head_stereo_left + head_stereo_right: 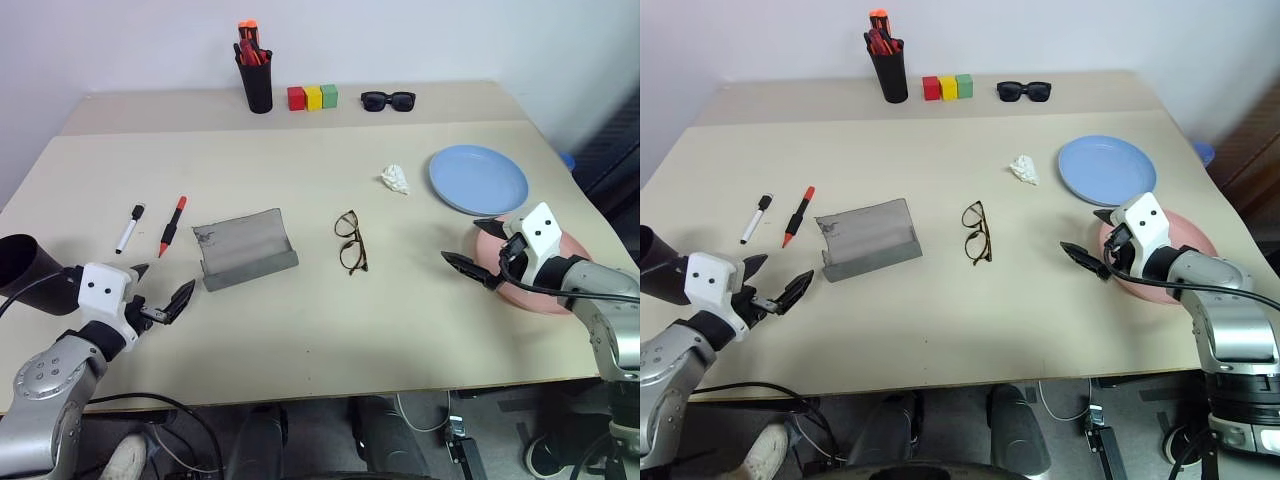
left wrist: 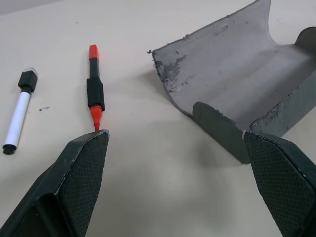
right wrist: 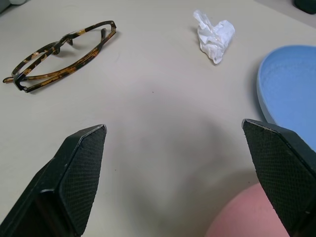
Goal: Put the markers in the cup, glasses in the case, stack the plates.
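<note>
Pale beige counter [image 1: 300, 330] against a white wall carries everything, and nothing is sorted yet. Both tools are released, jaws wide and empty. The left tool [image 1: 160, 298] hovers at the near left edge; the red-orange marker [image 1: 172, 227] lies just ahead of it, its long axis running away from the robot, with the white marker [image 1: 129, 229] parallel beside it, further left. Matte black and lying on its side, the cup [image 1: 25, 272] rests at the left edge close to that arm, so the left arm looks best placed for the pens. Open and fabric-grey, the case [image 1: 245, 250] sits between the markers and the thin tortoiseshell glasses [image 1: 350, 241], which lie folded mid-counter. The right tool [image 1: 480, 255] hangs over the salmon plate [image 1: 545, 295], the smooth light blue plate [image 1: 478, 180] just beyond. A crumpled white paper [image 1: 396, 180] lies near it.
</note>
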`<state>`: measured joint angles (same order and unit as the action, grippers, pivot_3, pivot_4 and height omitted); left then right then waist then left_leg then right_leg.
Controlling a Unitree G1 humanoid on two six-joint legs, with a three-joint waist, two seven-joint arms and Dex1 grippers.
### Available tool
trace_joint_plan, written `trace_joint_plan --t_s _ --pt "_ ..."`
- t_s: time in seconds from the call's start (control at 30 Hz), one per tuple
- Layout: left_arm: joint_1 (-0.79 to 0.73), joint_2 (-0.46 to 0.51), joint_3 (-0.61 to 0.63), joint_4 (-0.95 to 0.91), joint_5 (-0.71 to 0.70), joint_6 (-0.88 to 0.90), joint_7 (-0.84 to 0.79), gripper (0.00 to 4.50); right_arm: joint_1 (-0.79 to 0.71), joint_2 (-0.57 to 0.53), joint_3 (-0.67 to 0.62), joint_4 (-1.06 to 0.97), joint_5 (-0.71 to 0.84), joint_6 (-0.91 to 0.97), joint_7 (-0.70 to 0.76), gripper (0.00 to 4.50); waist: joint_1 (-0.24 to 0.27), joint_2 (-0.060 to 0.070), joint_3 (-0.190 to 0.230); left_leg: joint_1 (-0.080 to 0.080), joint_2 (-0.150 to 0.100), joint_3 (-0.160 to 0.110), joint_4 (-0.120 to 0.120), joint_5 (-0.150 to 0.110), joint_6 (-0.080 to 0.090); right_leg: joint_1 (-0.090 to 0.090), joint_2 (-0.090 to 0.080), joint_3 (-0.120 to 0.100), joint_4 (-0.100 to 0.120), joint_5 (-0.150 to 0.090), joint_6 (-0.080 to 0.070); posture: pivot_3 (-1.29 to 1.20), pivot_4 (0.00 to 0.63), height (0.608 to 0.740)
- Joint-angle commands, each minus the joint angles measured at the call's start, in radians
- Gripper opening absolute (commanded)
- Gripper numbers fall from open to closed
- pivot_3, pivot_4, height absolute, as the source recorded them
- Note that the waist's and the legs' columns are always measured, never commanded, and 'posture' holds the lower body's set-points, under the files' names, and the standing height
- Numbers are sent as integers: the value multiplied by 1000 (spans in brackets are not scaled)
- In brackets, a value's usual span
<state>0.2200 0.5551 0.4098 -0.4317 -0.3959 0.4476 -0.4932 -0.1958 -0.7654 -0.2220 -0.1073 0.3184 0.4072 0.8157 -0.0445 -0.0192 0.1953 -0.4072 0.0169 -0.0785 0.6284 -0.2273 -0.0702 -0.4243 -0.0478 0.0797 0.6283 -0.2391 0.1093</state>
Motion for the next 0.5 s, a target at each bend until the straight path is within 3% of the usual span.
trace_joint_plan --t_s 0.03,0.3,0.5 --pt "-13 -1 12 -29 -6 -5 10 4458 -24 2 6 4 -3 -33 4 4500 -1 0 0 0 0 0 0 0 0 0 0 0 0 0 0 0 150 740" --pt "-50 -12 -14 -44 -13 16 40 4458 -67 44 68 5 -9 -57 -16 4500 0 0 0 0 0 0 0 0 0 0 0 0 1 0 0 0 150 740" --pt "-237 -60 -66 27 71 144 246 4458 -105 118 126 -77 -1 -28 -67 4500 2 0 0 0 0 0 1 0 0 0 0 0 1 1 1 0 150 740"
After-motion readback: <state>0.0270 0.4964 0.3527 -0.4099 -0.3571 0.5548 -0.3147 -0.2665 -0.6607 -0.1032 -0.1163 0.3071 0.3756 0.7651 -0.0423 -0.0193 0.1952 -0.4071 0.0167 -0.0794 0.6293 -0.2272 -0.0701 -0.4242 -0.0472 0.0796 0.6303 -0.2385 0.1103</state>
